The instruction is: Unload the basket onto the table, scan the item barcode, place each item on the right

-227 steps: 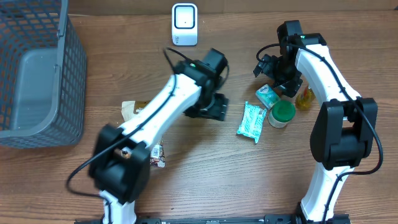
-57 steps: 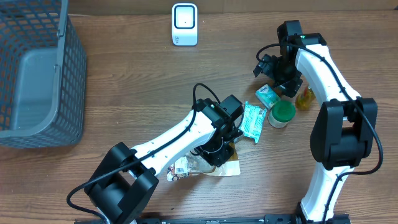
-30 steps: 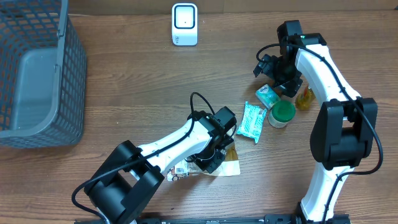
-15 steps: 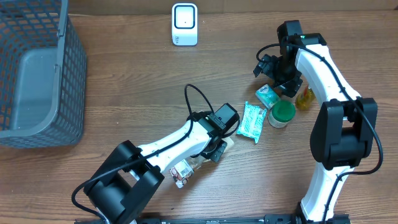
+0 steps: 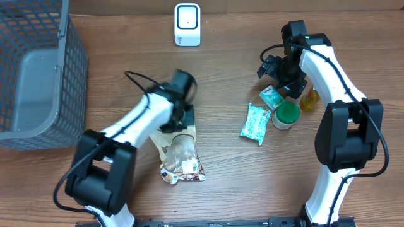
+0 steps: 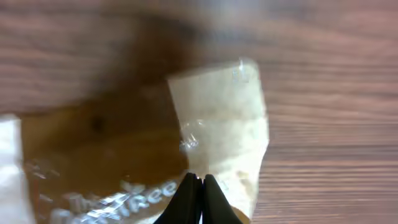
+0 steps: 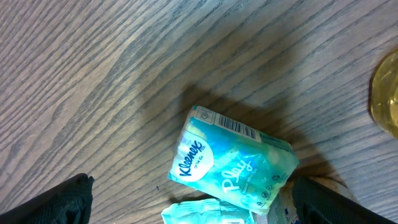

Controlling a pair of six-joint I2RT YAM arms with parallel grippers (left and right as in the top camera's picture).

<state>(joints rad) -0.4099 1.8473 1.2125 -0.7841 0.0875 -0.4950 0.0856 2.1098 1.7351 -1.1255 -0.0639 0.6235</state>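
A brown and cream snack bag (image 5: 179, 151) lies left of centre, a white barcode label (image 5: 187, 166) showing near its lower end. My left gripper (image 5: 184, 117) is shut on the bag's upper edge. In the left wrist view the black fingertips (image 6: 200, 186) are pressed together over the bag (image 6: 217, 137). The white scanner (image 5: 187, 24) stands at the back centre. My right gripper (image 5: 278, 77) hangs open above a teal Kleenex pack (image 7: 233, 162), its fingers (image 7: 65, 199) wide on either side.
A grey mesh basket (image 5: 38, 82) fills the far left. Under the right arm lie the Kleenex pack (image 5: 271, 96), a teal wipes packet (image 5: 255, 123), a green-lidded jar (image 5: 287, 115) and a yellow bottle (image 5: 309, 99).
My left arm has swung left and toward the back, and the snack bag has come with it from the front centre. The right arm has not moved.
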